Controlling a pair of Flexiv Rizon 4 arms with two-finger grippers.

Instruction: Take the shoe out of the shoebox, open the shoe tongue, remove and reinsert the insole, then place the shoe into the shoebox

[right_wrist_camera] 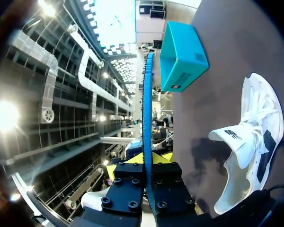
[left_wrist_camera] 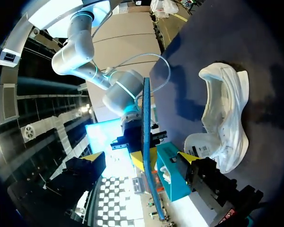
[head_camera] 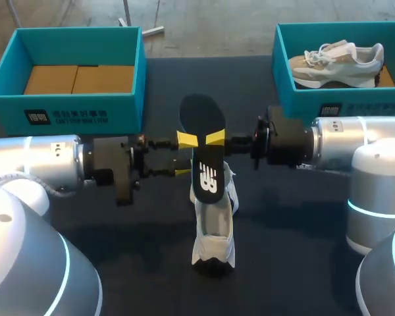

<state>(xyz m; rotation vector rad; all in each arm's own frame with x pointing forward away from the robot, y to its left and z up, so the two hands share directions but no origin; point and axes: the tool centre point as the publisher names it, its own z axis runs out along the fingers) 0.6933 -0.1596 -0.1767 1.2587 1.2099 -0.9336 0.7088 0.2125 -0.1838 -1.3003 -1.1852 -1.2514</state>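
My right gripper (head_camera: 214, 137) (right_wrist_camera: 149, 163) is clamped on the dark insole (head_camera: 203, 118) (right_wrist_camera: 147, 94), its two fingers pressing the flat faces from either side about midway along its length, so the insole is held flat between my two hands. My left gripper (head_camera: 183, 155) (left_wrist_camera: 141, 158) faces the right one from the other side of the insole with its fingers spread wide: in the left wrist view the insole (left_wrist_camera: 146, 118) runs edge-on through the gap between the yellow tips and neither tip touches it, so that hand grips nothing. The white shoe (head_camera: 214, 234) (left_wrist_camera: 225, 118) (right_wrist_camera: 248, 151) lies on the dark table (head_camera: 118, 263) below both grippers, out of either box, with its tongue folded out and the opening showing. From above, the insole's near end overlaps the shoe's opening, and I cannot tell whether the two touch. Ahead of my left gripper, past the far end of the insole, sits a teal shoebox (head_camera: 66, 112) (right_wrist_camera: 182, 52) with brown cardboard in its bottom. Ahead of my right gripper, beyond my right arm, is a second teal shoebox (head_camera: 283, 72) (left_wrist_camera: 168, 175), and a beige and white sneaker (head_camera: 336, 62) lies inside it.
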